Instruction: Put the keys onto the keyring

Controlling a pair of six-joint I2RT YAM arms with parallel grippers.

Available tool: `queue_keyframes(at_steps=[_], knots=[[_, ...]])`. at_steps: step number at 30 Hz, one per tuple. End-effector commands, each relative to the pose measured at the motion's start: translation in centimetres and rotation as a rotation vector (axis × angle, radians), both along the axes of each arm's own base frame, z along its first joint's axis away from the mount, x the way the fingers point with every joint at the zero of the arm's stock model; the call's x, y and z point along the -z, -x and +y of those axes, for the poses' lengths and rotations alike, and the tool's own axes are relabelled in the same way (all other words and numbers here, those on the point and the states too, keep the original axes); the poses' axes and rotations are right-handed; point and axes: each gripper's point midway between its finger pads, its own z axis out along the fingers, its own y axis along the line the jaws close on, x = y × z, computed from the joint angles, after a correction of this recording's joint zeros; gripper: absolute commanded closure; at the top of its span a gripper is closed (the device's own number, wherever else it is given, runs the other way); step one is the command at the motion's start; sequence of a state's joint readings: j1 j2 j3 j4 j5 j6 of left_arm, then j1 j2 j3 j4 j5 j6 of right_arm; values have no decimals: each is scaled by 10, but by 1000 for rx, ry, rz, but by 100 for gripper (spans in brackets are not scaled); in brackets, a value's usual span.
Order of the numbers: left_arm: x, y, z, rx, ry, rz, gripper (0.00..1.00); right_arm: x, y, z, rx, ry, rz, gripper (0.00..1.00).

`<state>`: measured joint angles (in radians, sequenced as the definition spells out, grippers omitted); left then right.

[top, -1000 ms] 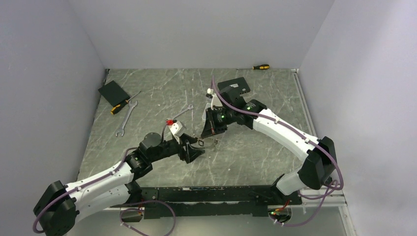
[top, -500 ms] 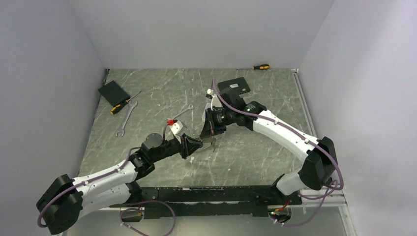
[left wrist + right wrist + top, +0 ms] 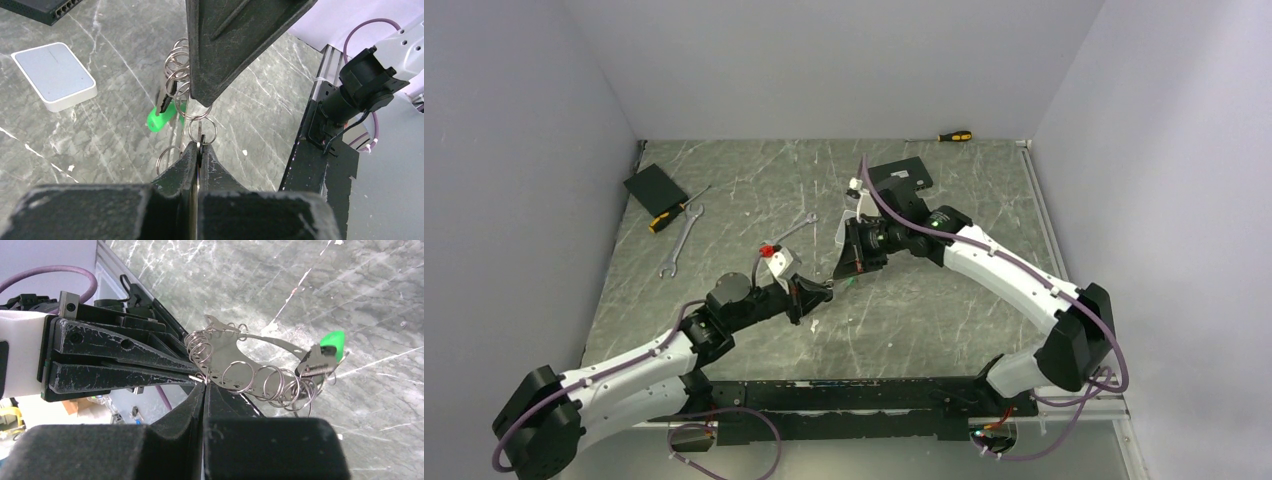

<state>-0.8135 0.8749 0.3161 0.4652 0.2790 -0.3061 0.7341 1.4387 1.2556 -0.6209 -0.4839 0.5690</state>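
The keyring [image 3: 260, 352], a flat silver loop strung with several small wire rings, hangs above the table, and my right gripper [image 3: 205, 383] is shut on its lower edge. A key [image 3: 316, 364] with a green tag [image 3: 332, 342] dangles from the far end. My left gripper [image 3: 200, 146] is shut on one of the keyring's small wire rings, which pokes out above the fingertips. In the top view the left gripper [image 3: 821, 292] and the right gripper [image 3: 845, 273] meet tip to tip at mid-table. The bunch of rings [image 3: 176, 65] and the green tag [image 3: 162, 118] hang beside the right fingers [image 3: 225, 50].
A white box [image 3: 55, 75] lies on the table behind the bunch. A long wrench [image 3: 679, 243], a yellow-black screwdriver [image 3: 671, 214] and a black pad [image 3: 654, 185] lie at the left. A black device [image 3: 902, 178] and another screwdriver [image 3: 954, 136] sit at the back.
My left gripper has gone from wide open to shut and edged up against the right gripper's bunch. The right gripper has stayed shut, almost in place.
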Motion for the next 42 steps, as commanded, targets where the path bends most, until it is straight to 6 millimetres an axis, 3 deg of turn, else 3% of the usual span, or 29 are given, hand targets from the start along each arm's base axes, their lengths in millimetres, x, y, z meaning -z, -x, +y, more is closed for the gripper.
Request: queue_keyframes(at_steps=[1,17,32,34,38,42], knots=[[3,8,2,32,-53,-12,100,-47,-22,-6,66,-81,-145,100],[9,5,3,4,-107,10,100,-50,-15,-4,-32,-96,-169,100],[21,5,6,-2,-174,38,96,-32,-16,2,-109,-108,-205,100],[19,7,5,11,-177,36,91,-33,-15,2,-115,-111,-213,100],[16,13,3,55,-192,28,67,-32,-16,1,-121,-111,-237,100],[6,22,3,87,-198,26,55,-31,-17,-4,-133,-98,-289,100]])
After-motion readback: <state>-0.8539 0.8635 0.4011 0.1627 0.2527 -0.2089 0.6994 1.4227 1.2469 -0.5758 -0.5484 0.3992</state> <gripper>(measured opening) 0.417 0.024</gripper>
